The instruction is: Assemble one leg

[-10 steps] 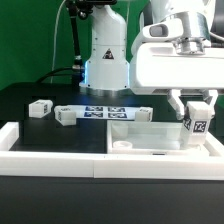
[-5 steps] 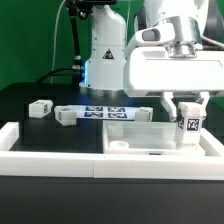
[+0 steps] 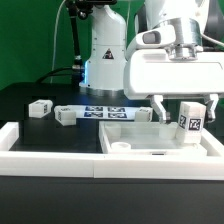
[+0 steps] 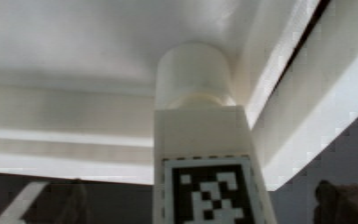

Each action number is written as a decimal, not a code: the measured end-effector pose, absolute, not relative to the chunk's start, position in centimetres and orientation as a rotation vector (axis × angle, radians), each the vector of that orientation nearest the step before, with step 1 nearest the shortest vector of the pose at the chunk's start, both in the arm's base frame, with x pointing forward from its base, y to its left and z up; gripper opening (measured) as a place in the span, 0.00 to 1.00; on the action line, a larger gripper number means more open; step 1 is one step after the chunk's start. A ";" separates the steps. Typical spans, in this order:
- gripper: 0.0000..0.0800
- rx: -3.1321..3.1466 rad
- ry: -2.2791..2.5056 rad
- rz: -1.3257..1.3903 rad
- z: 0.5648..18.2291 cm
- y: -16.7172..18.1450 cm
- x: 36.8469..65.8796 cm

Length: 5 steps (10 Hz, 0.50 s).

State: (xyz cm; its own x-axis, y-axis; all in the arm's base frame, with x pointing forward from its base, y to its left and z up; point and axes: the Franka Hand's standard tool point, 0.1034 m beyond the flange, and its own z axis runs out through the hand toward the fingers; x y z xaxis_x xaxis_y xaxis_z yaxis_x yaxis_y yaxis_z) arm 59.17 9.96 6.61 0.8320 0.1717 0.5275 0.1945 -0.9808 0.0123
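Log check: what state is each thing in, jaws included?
gripper: jaws open, with a gap on each side of the leg.
leg: upright between the jaws, ungripped, its lower end on the white panel.
white panel: lying flat, rim up.
marker board: lying flat behind the panel, untouched.
loose block: lying apart on the exterior view's left, untouched.

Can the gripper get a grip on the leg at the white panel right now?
Likely yes: the gripper looks open, a finger on each side of the upright leg, which shows between them.
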 end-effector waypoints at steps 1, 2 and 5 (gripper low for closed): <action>0.81 -2.967 -0.297 -0.848 6.6 10.0 59.2; 0.81 -2.971 -0.301 -0.830 6.7 9.8 59.1; 0.81 -2.971 -0.308 -0.799 9.5 9.9 59.5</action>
